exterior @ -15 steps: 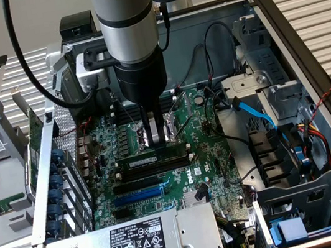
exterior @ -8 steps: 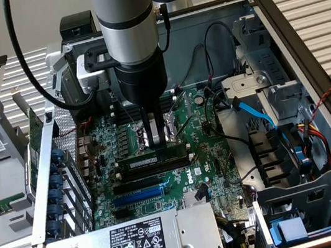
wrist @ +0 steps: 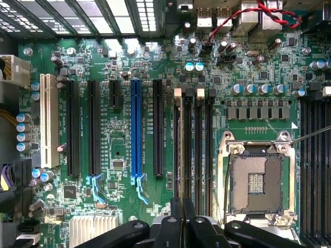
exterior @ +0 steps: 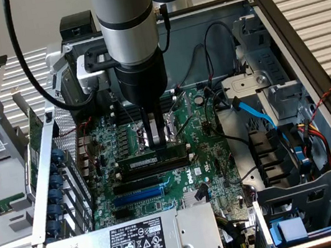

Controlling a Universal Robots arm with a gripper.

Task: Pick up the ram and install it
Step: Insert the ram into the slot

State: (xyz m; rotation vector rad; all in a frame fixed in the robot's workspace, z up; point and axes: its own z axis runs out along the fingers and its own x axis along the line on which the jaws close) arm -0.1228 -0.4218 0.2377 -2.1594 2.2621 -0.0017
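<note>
The ram [exterior: 152, 160] is a long dark green stick with a white label. It stands on edge at the black memory socket farthest from the CPU socket on the motherboard [exterior: 214, 154]. My gripper [exterior: 157, 144] comes straight down onto its top edge near the middle, fingers pinched together on it. In the wrist view the ram [wrist: 179, 150] shows edge-on as a thin line running into the shut gripper [wrist: 182, 205]. More black memory sockets [wrist: 204, 150] lie right beside it.
An open CPU socket [wrist: 257, 181] sits beside the memory sockets, and a blue expansion slot [wrist: 136, 129] lies on the other side. Cables, a blue SATA lead [exterior: 255, 113] and a drive cage [exterior: 306, 215] crowd the exterior view's right. The power supply [exterior: 141, 247] fills the front.
</note>
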